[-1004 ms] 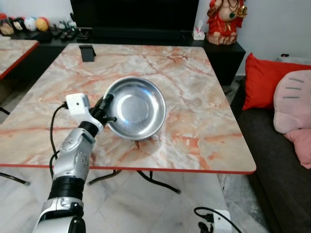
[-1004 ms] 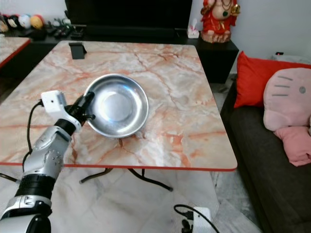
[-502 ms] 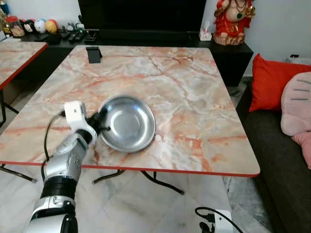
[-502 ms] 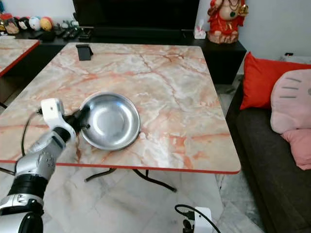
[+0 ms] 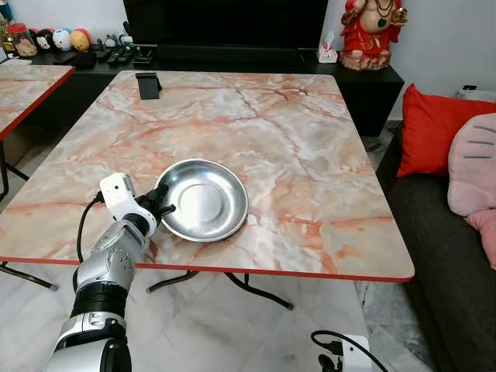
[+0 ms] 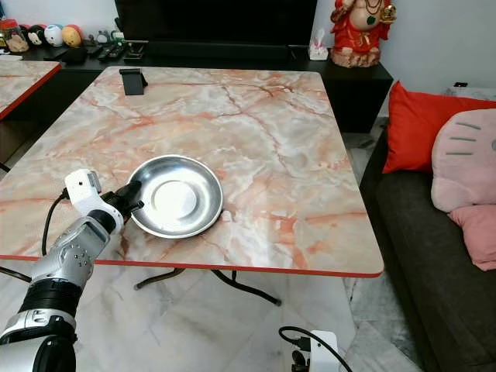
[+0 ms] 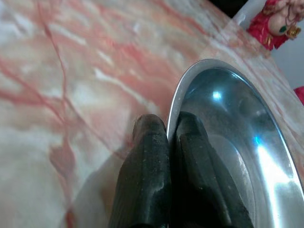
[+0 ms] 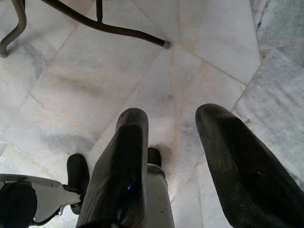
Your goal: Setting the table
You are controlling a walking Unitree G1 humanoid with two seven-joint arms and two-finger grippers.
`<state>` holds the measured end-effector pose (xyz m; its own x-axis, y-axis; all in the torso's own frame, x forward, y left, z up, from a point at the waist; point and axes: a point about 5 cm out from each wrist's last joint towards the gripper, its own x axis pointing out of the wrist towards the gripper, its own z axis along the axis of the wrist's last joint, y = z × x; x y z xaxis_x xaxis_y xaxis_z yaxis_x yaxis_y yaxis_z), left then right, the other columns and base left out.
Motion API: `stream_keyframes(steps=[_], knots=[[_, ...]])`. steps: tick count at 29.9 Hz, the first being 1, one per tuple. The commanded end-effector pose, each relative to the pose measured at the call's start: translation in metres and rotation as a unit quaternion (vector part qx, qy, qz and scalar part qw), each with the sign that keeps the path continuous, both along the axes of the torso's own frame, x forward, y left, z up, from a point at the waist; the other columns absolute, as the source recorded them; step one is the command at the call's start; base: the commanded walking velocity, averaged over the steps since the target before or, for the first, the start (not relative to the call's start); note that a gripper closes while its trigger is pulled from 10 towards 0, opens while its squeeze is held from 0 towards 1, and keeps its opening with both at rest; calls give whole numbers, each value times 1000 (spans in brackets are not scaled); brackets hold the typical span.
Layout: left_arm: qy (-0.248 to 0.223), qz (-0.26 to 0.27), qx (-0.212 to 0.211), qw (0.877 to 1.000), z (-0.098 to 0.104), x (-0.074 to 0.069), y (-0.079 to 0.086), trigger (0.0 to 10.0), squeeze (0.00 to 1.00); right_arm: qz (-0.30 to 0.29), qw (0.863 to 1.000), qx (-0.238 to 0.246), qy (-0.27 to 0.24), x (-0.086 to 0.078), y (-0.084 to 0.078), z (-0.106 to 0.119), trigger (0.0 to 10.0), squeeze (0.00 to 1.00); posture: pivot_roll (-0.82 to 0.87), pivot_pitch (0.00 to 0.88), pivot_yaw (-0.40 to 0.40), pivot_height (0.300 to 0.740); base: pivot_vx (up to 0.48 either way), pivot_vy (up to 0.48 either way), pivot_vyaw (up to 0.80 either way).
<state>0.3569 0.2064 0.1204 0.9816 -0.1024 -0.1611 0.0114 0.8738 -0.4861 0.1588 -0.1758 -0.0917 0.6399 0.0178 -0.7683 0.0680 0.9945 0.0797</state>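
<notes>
**Steel bowl held by its rim at the near-left part of the table**

The left gripper pinches the near-left rim of a single steel bowl; in the left wrist view one black finger lies outside the rim and the other inside, pressed together on the thin metal edge. A rim pinch suits this object: the wall is shallow and smooth, so the lip is probably the only part the two long fingers can clamp. The bowl is still held tilted over the marble table, near its front edge and toward the robot's left, well apart from the far side. This placement is consistent with a place setting close to where a diner would sit, though no chair is visible. Judged from the tilt of the bowl, the placing step seems not yet complete, with lowering it flat the likely next action.

The right gripper hangs idle over the pale marble floor, its two fingers spread apart and holding nothing.

Counts: one bowl on the table; one small dark stand at the far-left corner of the table; one table fully visible, plus the corner of a second table at the left. A red figurine stands on the dark cabinet beyond, and one red cushion lies on the sofa at the right.
</notes>
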Motion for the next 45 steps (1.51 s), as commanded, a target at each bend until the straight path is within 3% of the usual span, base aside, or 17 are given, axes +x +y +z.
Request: stream_keyframes(steps=[1, 19, 20, 21, 22, 23, 34, 37, 38, 40, 45], knots=[[18, -9, -13, 1000, -3, 1, -5, 10000, 0, 3, 1000, 0, 8, -3, 0, -1, 10000, 0, 80, 0, -36, 740, 0, 0, 0], [57, -18, 7, 998, -15, -3, -15, 10000, 8, 3, 1000, 1, 8, -3, 0, -1, 10000, 0, 80, 0, -34, 740, 0, 0, 0], [58, -17, 8, 998, -15, -3, -15, 10000, 235, 3, 1000, 1, 8, -3, 0, -1, 10000, 0, 80, 0, -34, 740, 0, 0, 0], [61, -19, 19, 998, -16, -3, -15, 10000, 553, 3, 1000, 0, 8, -3, 0, -1, 10000, 0, 81, 0, -35, 740, 0, 0, 0], [62, -21, 27, 997, -16, -3, -15, 10000, 553, 4, 1000, 0, 9, -3, 0, -1, 10000, 0, 81, 0, -35, 740, 0, 0, 0], [63, -23, 31, 997, -17, -3, -15, 10000, 1000, 4, 1000, 0, 9, -3, 0, -1, 10000, 0, 82, 0, -35, 740, 0, 0, 0], [67, -22, 42, 997, -18, -4, -15, 10000, 1000, 5, 1000, 0, 9, -3, 0, -2, 10000, 0, 82, 0, -36, 740, 0, 0, 0], [61, -24, 74, 995, -16, -4, -13, 10000, 1000, 5, 1000, 1, 10, -3, 0, -2, 10000, 0, 83, 0, -36, 740, 0, 0, 0], [57, -26, 95, 993, -15, -4, -13, 10000, 0, 6, 1000, 2, 11, -3, 0, -2, 10000, 0, 84, 0, -36, 740, 0, 0, 0], [33, -33, 129, 990, -9, -3, -16, 10000, 0, 7, 1000, 3, 11, -3, 0, -2, 10000, 0, 84, 0, -36, 740, 0, 0, 0], [3, -43, 157, 987, -1, -2, -19, 10000, 0, 6, 1000, 4, 11, -3, 0, -2, 10000, 0, 83, 0, -35, 740, 0, 0, 0]])
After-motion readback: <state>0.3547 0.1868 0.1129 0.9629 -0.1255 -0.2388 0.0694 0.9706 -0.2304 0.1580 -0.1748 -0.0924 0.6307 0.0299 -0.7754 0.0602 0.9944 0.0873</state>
